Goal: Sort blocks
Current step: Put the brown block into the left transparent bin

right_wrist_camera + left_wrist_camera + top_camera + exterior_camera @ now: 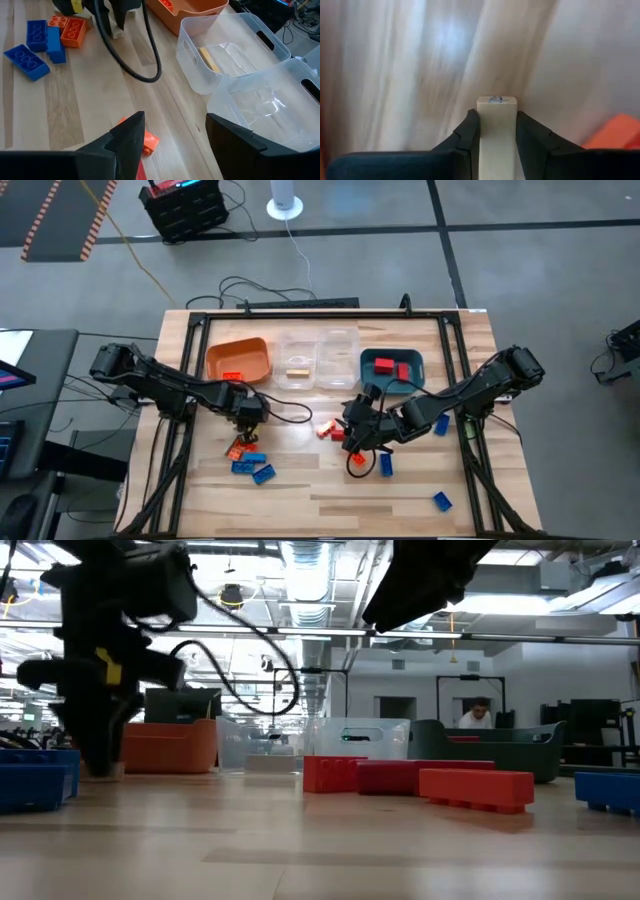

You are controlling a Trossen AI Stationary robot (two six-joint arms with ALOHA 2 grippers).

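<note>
My left gripper (248, 418) points down at the table's left middle, shut on a tan block (496, 131). Beside it on the table lie two orange blocks (238, 448) and three blue blocks (252, 469). My right gripper (172, 145) hangs open over the table's middle with nothing between its fingers. An orange block (148, 140) lies by one of its fingers. Red and orange blocks (330, 432) lie near it. The teal tray (392, 380) holds red blocks, a clear tray (297, 345) holds a tan one, and the orange tray (245, 350) holds a red one. My left gripper pinches the tan block's two long sides (496, 120) between its two fingers, which come from above and lie along it. The block's free end (496, 101) sticks out past the fingertips toward the table. I cannot tell whether that end touches the wood.
The four trays stand in a row at the table's far side, with a second clear tray (338, 345) between the first and the teal one. More blue blocks (386, 464) (441, 501) lie toward the near right. A black cable (131, 65) loops over the wood near my left gripper.
</note>
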